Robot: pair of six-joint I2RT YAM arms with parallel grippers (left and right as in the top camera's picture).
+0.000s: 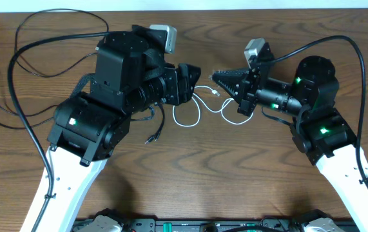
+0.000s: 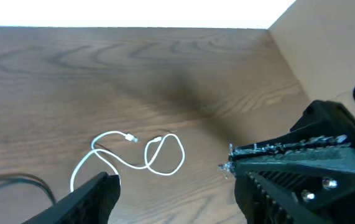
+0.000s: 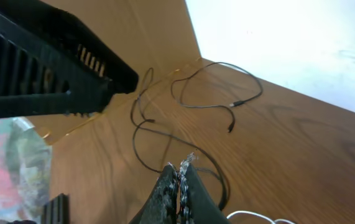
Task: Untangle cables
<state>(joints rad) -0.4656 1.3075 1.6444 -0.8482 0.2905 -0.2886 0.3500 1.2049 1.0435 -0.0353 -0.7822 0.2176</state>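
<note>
Cables lie loose on the wooden table (image 1: pixel 190 187), the white one near its middle, the black ones mostly at the left. Directions below treat the overhead view as a dial, with the far edge at 12 o'clock.

The white cable (image 2: pixel 141 165) sits just 12 o'clock of centre. It curls into a couple of small loops that sag toward 6 o'clock, and its plug end lies flat on the wood.

The left gripper (image 1: pixel 198 84) points toward 3 o'clock, right above the loops' 9 o'clock side. Its fingers are spread wide with nothing between them. In its wrist view the white cable rests on the table beyond the parted fingers, apart from both.

The right gripper (image 1: pixel 214 75) points toward 9 o'clock, facing the left one, close but not touching. Its fingers (image 3: pixel 178 180) are pressed tight together, and no cord shows pinched between them. The white plug lies just at 6 o'clock of its tip.

The black cables (image 3: pixel 193 107) lie elsewhere. In the right wrist view they trail over the wood in loose, crossing curves beyond the closed tips, with small plug ends lying free. In the overhead view, one black strand comes out from under the left arm at its 6 o'clock side and ends in small plugs on the bare wood, well apart from the white loops.
</note>
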